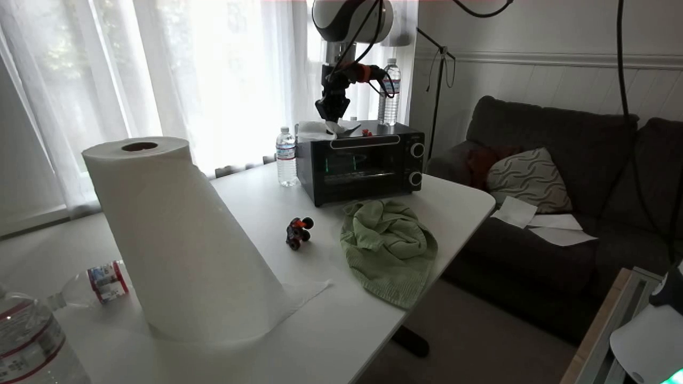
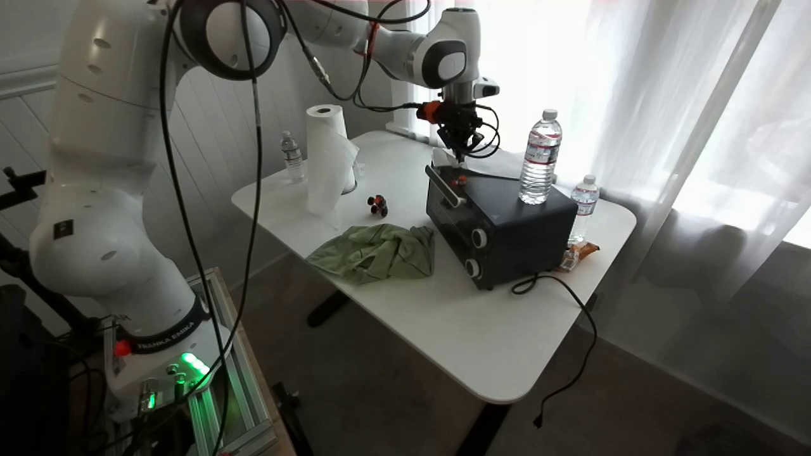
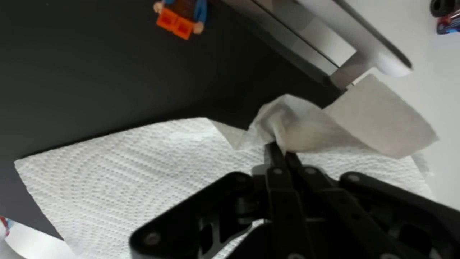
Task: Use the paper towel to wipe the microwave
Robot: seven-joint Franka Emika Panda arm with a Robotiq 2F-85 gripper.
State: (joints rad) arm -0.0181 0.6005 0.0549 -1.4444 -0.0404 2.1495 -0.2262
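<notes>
Wiping the toaster oven [image 1: 365, 166] (the task's "microwave") looks like the step in hand, imo. It sits on the white surface [image 2: 507, 345]. The pincer [image 3: 282, 149] is pinched together on a bunched bit of paper towel [image 3: 133, 180], with the rest spread over one end of the oven's top. I'd go with light downward pressure and slow flat strokes, and steer clear of the minifigure [image 3: 179, 19] lying there and the water bottle [image 2: 540, 158] standing up there; snagging the door handle [image 3: 361, 36] could tear the sheet.

the arm [image 2: 222, 31] reaches out bent, its wrist [image 2: 457, 60] pointing down and its fingers [image 3: 280, 185] pinched close together.
</notes>
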